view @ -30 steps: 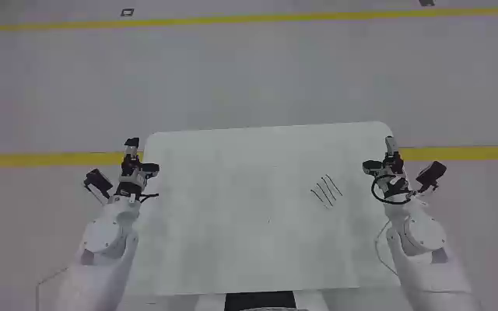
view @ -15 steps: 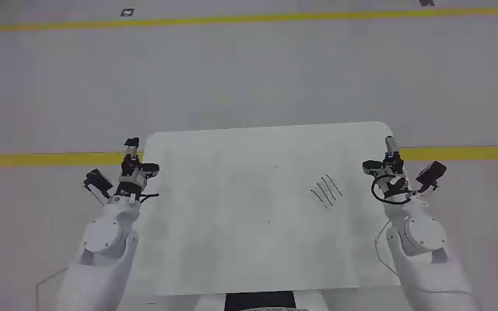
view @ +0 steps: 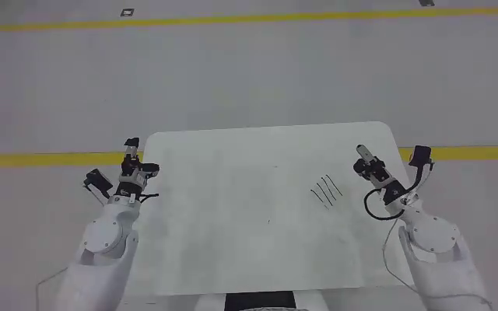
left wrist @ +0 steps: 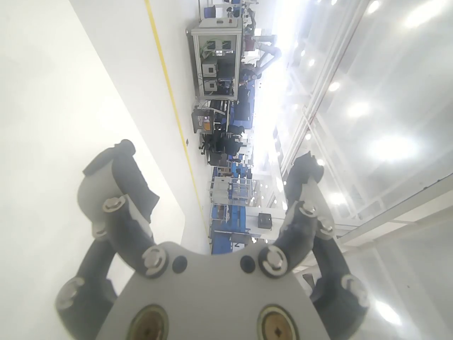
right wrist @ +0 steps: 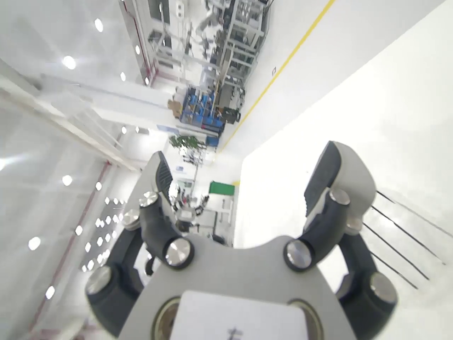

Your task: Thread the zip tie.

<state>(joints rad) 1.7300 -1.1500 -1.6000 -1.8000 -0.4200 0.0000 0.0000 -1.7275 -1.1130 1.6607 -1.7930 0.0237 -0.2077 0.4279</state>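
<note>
- Zip ties (view: 327, 190) (right wrist: 396, 251): thin, straight black strips, seemingly four, lying flat and parallel on the counter's (view: 233, 225) 3 o'clock half, near the right claw (view: 362, 153) (right wrist: 247, 164), at roughly its 7 o'clock and apart from it.
- The right claw is spread, above the counter near its 3 o'clock edge.
- The left claw (view: 131, 145) (left wrist: 216, 157) is also spread, just off the 9 o'clock edge.
- The counter is smooth and white with rounded corners, running wide from the ties toward 9 o'clock.

The place is a large industrial robotics lab hall. A white rounded-corner table (view: 233, 256) stands on a glossy pale grey floor (view: 249, 78), with a yellow tape line (view: 249, 17) crossing beyond it at 12 o'clock and a second yellow line (view: 47, 158) running out at 9 and 3 o'clock. The wrist views take in an aluminium-framed equipment cabinet (left wrist: 216, 61), racks of blue storage bins (left wrist: 230, 210) and round ceiling lights (left wrist: 357, 109).
</note>
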